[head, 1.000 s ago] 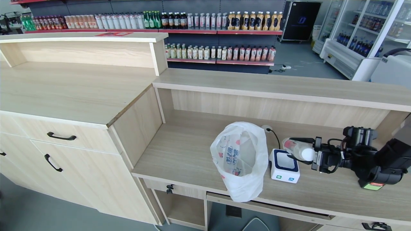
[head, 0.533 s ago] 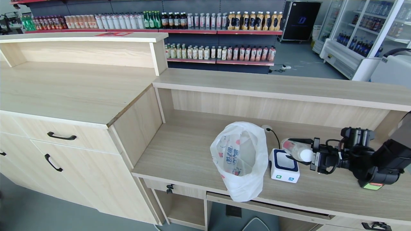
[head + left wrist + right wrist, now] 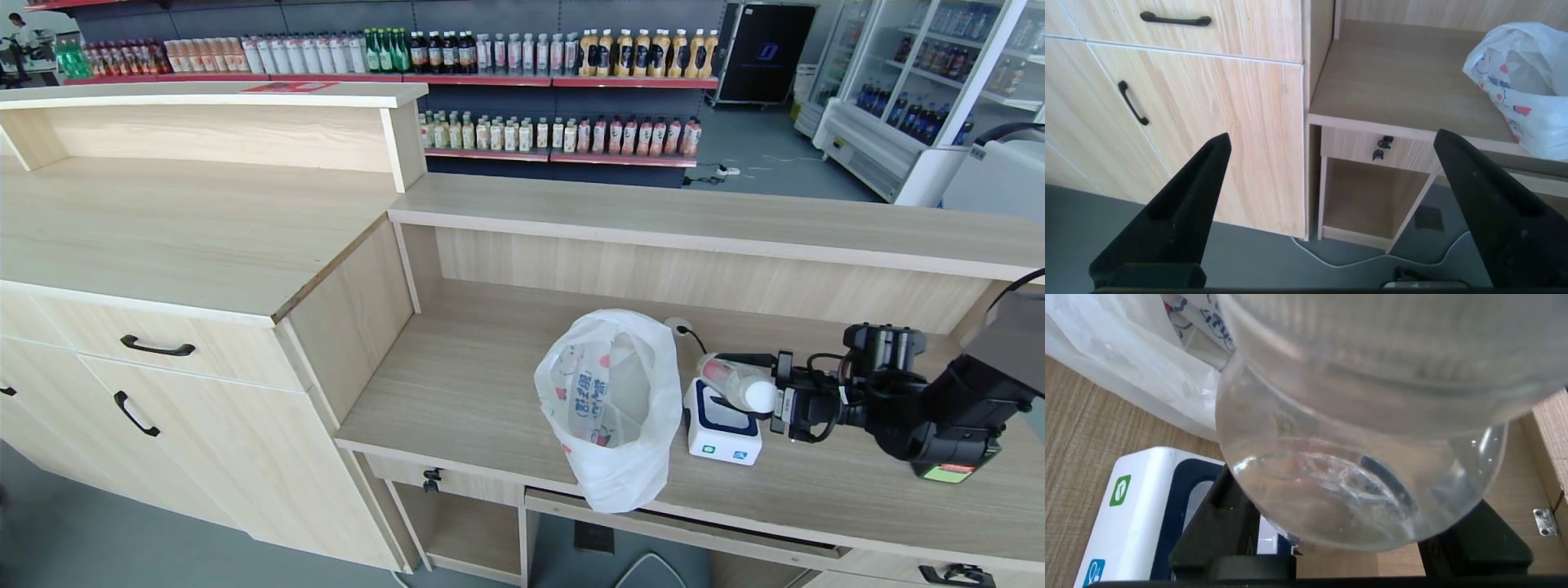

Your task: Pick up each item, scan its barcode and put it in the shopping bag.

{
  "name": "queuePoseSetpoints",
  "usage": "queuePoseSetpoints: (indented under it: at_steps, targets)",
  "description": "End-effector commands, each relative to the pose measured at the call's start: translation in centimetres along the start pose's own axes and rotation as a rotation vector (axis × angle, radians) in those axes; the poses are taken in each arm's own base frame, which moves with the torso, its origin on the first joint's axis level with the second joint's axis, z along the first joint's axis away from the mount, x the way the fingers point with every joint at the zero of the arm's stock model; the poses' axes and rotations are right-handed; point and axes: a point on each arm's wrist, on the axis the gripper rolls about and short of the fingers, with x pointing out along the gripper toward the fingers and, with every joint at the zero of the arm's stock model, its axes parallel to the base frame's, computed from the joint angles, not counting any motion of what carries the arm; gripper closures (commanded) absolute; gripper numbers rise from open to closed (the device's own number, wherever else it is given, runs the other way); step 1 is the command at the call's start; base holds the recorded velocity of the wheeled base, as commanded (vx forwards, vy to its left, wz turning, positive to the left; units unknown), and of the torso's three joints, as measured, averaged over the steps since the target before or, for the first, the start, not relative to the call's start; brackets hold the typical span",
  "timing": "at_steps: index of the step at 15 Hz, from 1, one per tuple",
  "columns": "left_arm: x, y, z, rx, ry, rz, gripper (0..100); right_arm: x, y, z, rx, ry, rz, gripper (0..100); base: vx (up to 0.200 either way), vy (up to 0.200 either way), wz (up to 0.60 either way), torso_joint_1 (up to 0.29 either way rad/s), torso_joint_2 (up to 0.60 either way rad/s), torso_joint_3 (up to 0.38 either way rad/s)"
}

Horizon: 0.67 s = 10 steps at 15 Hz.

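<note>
Right gripper (image 3: 725, 379) sits at centre right of the head frame, at the end of a black arm that comes in from the right edge and lies nearly level, low over the light wood-grain counter (image 3: 457, 384). Its two thin black fingers (image 3: 743, 357) point towards the left of the frame, one above the other in the picture, and are clamped narrowly on a clear plastic bottle with a white cap (image 3: 732, 377). That bottle lies on its side in the grip, with the cap end towards the wrist and the base end towards the middle of the frame. It hangs over the upper edge of a small white box scanner with a dark blue top panel (image 3: 718, 425); I cannot tell whether it touches the scanner. In the right wrist view the bottle's rounded clear base looms over the scanner's white casing, with a black finger on either side of it. Just left of the scanner, at lower centre of the head frame, stands a white translucent plastic shopping bag with red and blue print (image 3: 608, 408), its mouth open upward and its side just beside the scanner. Left gripper (image 3: 1327, 216) hangs off the counter, facing the pale wooden cabinet front with black handles (image 3: 1208, 98), its two black fingers spread wide with nothing between them
</note>
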Motion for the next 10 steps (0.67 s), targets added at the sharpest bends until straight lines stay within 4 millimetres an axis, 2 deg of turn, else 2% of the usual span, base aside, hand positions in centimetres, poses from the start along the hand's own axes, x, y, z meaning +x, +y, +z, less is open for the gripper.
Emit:
queuePoseSetpoints:
  at_steps: [1, 10]
  targets:
    - [0.0, 0.0, 0.0, 0.0, -0.001, 0.0, 0, 0.58, 0.2, -0.1, -0.001, -0.011, 0.005, 100, 0.0, 0.0, 0.0, 0.0, 0.0, 0.0]
    - [0.0, 0.0, 0.0, 0.0, -0.001, 0.0, 0, 1.09, 0.4, -0.28, -0.001, -0.018, 0.009, 100, 0.0, 0.0, 0.0, 0.0, 0.0, 0.0]
